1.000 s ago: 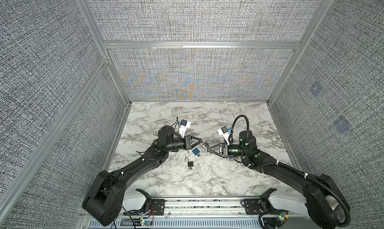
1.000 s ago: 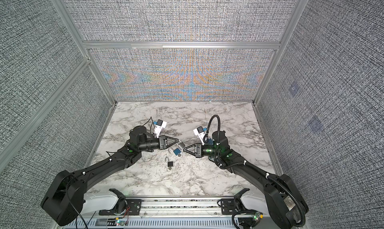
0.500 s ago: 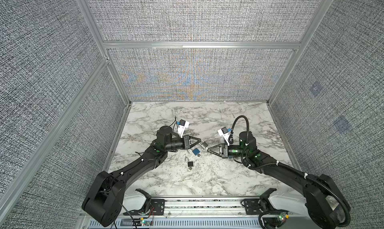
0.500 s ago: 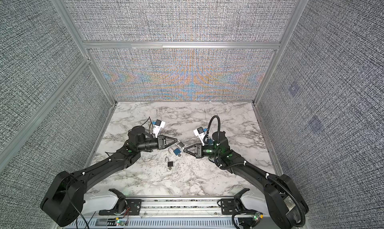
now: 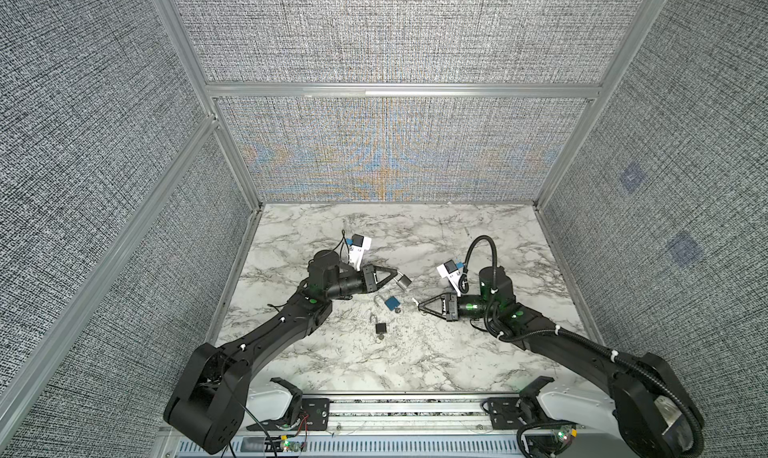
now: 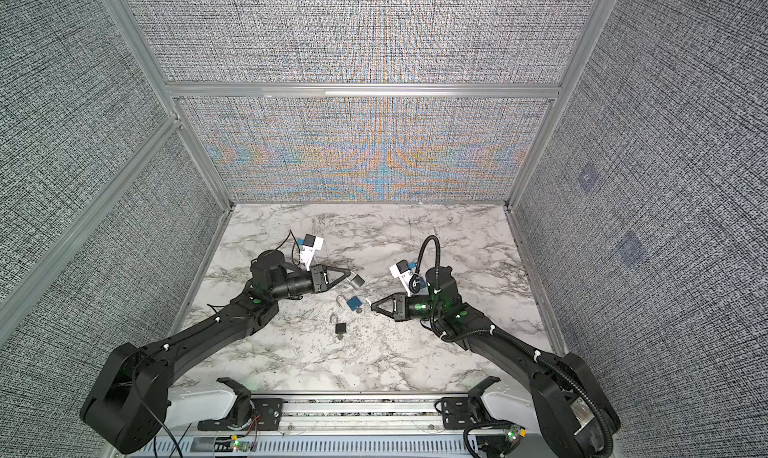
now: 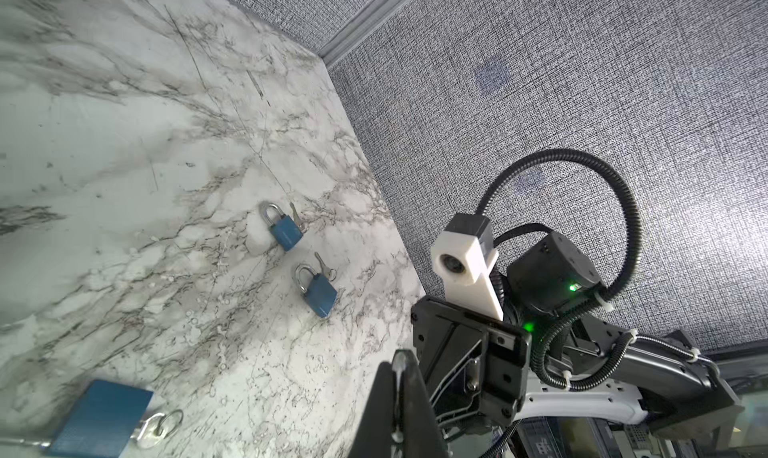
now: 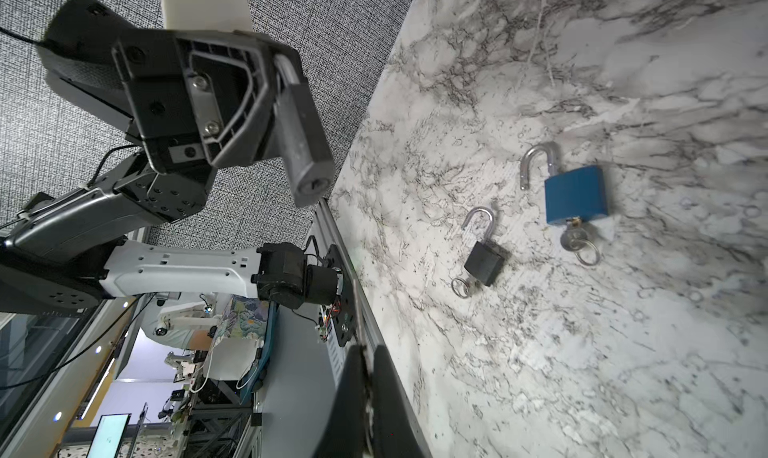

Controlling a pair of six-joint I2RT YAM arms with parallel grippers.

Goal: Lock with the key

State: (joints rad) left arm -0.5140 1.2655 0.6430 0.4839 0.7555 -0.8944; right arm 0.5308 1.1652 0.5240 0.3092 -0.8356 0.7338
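My left gripper [image 5: 394, 276] is shut on the shackle of a grey padlock [image 5: 402, 282], which it holds above the table. In the right wrist view the grey padlock [image 8: 305, 144] hangs from the left gripper [image 8: 279, 82] with its keyhole end facing the camera. In the left wrist view only a silver sliver shows between the shut fingers [image 7: 409, 393]. My right gripper [image 5: 418, 304] is shut on a small key [image 5: 414, 300], a short way right of the padlock and lower. The key [image 8: 365, 379] shows as a thin sliver between the right fingers [image 8: 386, 397].
A blue padlock [image 5: 392, 303] [image 8: 575, 198] lies between the grippers with its shackle open and a key and ring in it. A black padlock [image 5: 380, 328] [image 8: 484, 262] lies nearer the front, also open with a key. Two more blue padlocks [image 7: 286, 232] [image 7: 321, 294] lie by the right gripper and under its arm.
The left arm has drawn back very slightly to the left with the grey padlock. The right arm has moved slightly to the right and toward the front; the padlocks on the table have not moved.
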